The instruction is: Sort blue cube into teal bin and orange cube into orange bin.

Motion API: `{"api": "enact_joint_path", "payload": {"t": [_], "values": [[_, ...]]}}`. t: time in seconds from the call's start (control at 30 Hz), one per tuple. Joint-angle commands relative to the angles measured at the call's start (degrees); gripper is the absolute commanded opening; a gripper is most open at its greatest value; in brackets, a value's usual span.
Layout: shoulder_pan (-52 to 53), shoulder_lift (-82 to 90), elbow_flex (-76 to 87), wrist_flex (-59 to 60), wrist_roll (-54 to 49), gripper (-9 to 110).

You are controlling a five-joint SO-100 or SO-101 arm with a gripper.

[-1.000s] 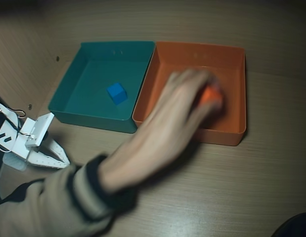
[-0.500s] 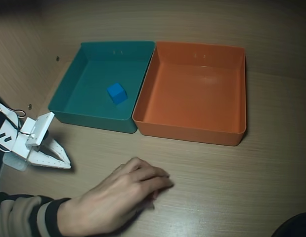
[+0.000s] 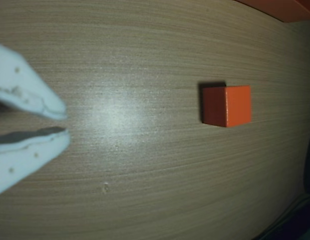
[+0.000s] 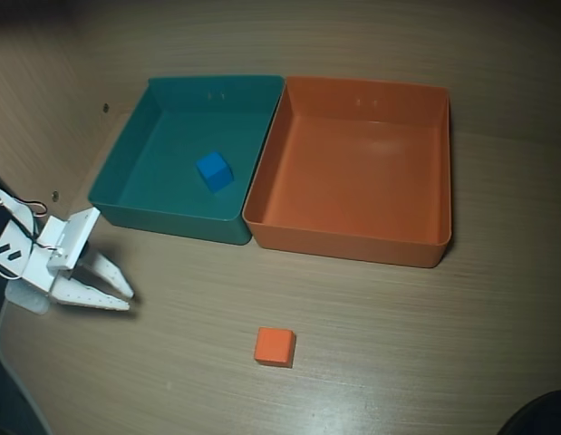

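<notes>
In the overhead view the blue cube [image 4: 214, 171] lies inside the teal bin [image 4: 122, 161]. The orange bin [image 4: 353, 243] beside it holds nothing. On the bare table in front of the bins sits the orange cube [image 4: 275, 347], seen in the wrist view as the orange cube [image 3: 227, 106]. My gripper [image 4: 129, 299] rests low at the left, well to the left of the orange cube. Its white fingers are slightly parted with nothing between them, and the wrist view shows my gripper [image 3: 64, 124] with a narrow gap at the tips.
The wooden table [image 4: 425, 344] spreads around the orange cube. A corner of the orange bin [image 3: 280, 7] shows at the top of the wrist view. A dark object [image 4: 538, 415] sits at the bottom right corner.
The person's hand has left the view, and the orange cube now lies on the table in front of the bins. My fingers have parted slightly.
</notes>
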State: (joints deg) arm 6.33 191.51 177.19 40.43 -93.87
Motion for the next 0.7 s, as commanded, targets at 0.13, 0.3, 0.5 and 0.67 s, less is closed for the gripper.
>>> {"api": "enact_joint_path", "payload": {"t": [0.13,0.3,0.5,0.67], "values": [[0.53,-14.5,-16.7,7.21,-0.53,26],[0.53,-40.34,-40.61,11.51,0.18,31],[0.53,-69.52,-70.49,16.88,-0.35,31],[0.53,-87.36,-90.88,21.88,-0.97,31]]}}
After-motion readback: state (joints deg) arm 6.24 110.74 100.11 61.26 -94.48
